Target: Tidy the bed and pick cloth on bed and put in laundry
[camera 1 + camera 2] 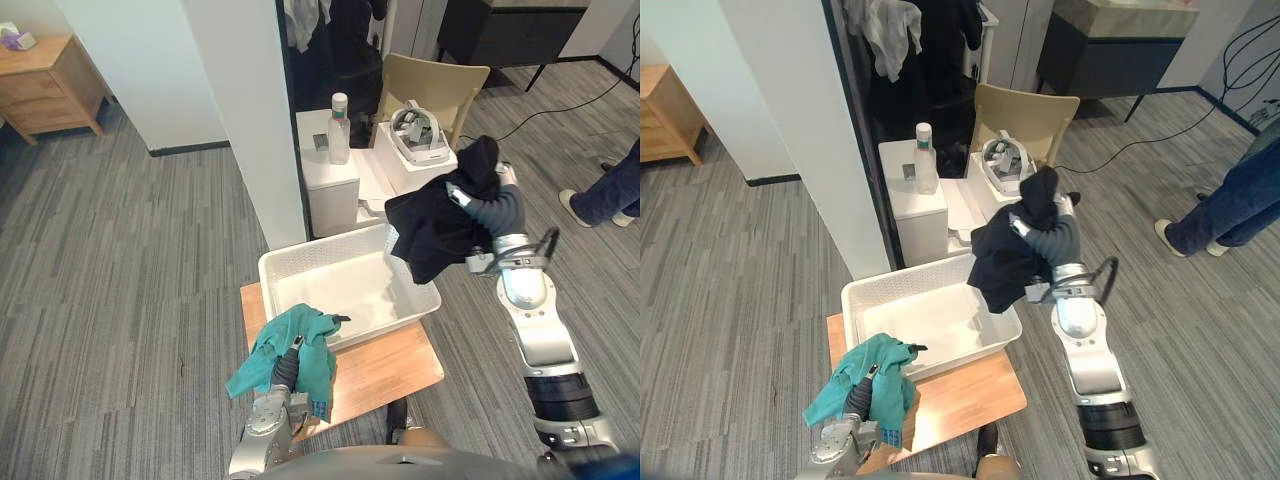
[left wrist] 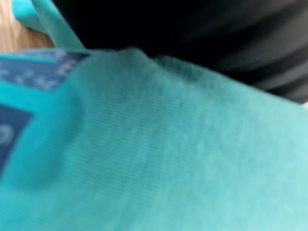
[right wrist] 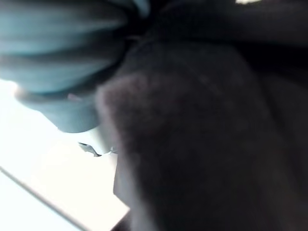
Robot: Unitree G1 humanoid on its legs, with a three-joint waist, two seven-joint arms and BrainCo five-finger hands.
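Table [image 1: 390, 370] bears one basket [image 1: 300, 255]; two cloths [image 1: 300, 345] [image 1: 435, 225] hang nearby.

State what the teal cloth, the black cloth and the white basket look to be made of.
Teal cloth: matt knitted fabric, likely cotton jersey; fine knit rows show up close. Black cloth: soft, matt textile hanging in limp folds, slightly fuzzy up close; fibre unclear. White rectangular basket: probably rigid moulded plastic, textured with a faint sheen and a rolled rim.

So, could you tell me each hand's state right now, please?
Left hand: buried in the teal cloth, closed on it.
Right hand: wrapped in the black cloth, closed on it.
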